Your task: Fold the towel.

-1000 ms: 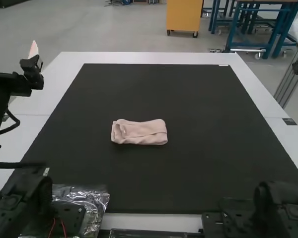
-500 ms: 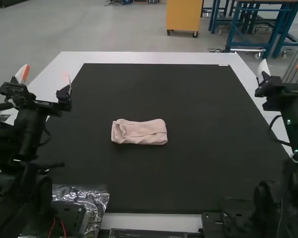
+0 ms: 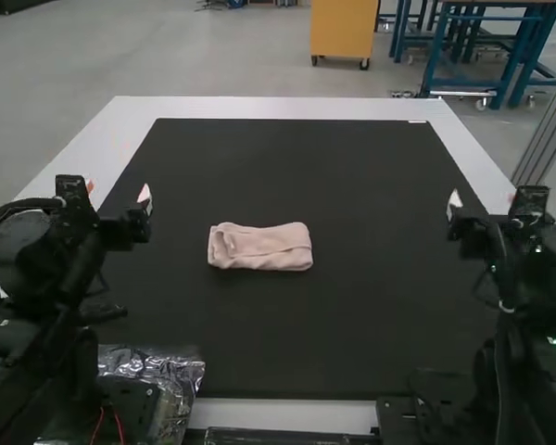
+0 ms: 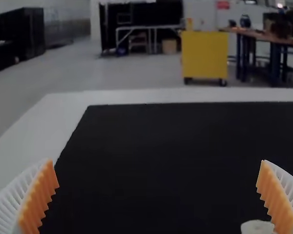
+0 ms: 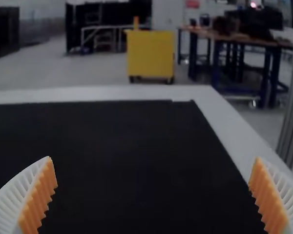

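Left claw [image 4: 157, 163] and right claw [image 5: 154, 159] gaped wide! Mid-frame, the folded towel [image 3: 260, 248] risked unrolling under a careless grab.

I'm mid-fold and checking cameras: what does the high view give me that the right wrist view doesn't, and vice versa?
High view: the towel, folded into a compact pink bundle near the middle of the mat, plus the left arm and the crumpled clear plastic by its base.

Right wrist view: the ribbed orange pads face-on, set wide apart.

Both: the right gripper, the dark mat and the table's pale border.
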You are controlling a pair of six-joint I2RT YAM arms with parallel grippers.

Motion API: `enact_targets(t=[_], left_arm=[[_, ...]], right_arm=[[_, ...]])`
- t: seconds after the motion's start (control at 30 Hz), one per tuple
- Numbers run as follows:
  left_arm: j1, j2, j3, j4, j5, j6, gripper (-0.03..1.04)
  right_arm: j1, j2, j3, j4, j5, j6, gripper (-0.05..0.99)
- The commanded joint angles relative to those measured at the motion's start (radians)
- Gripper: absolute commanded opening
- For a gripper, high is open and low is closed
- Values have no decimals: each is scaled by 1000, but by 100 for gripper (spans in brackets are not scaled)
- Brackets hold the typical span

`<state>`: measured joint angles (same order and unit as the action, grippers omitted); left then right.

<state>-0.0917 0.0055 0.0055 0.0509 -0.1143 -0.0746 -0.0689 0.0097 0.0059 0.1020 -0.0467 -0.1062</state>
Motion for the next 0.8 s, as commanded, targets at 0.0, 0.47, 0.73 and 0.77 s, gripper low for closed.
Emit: enact_targets(t=[0.0, 0.47, 0.73, 0.77], left_arm=[[3, -6, -6, -23, -47, -70, 96], [6, -6, -6, -36, -47, -74, 96], [6, -6, -6, -36, -47, -74, 96], [6, -6, -7, -36, -47, -74, 96]], right_arm=[[-11, -7, -6, -79, 48, -64, 91], [-5, -8, -6, -110, 1, -72, 91], [-5, -8, -6, -108, 1, -73, 91], [-5, -8, -6, -110, 1, -72, 91]])
